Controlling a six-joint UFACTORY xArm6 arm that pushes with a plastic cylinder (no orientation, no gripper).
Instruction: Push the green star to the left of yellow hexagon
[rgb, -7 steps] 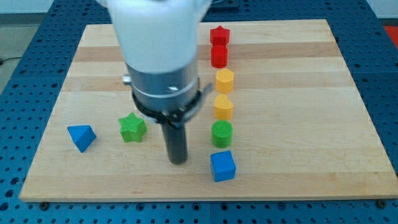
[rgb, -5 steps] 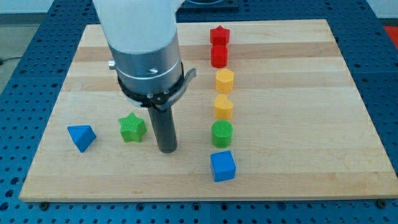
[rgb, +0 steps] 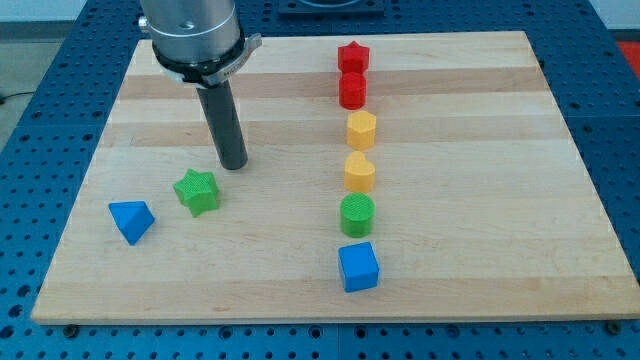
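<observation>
Green star sits in the lower left part of the frame, on the wooden board. A blue block shaped like a little pyramid lies just beside it, lower and more to the view's left.

My tip is down on the board, just above the star and a bit to its right. It is near the star, but they do not touch. There is no pincer on this arm, only a straight dark rod, so nothing is grasped or let go.

On the right of the middle, a column of blocks runs from the view's top to its bottom: a red star, a red block, the upper yellow hexagon, a second yellow block, a green round block and a blue cube.

The green star is well apart from the yellow ones, so I think most of the job is not done yet.

To do it well, my tip should go round to the star's lower left side. Then it should push slowly toward the upper right. It should stop while the star is just left of the yellow hexagon, so the column is not knocked. The star may spin off to one side, so the push should go through its middle.
</observation>
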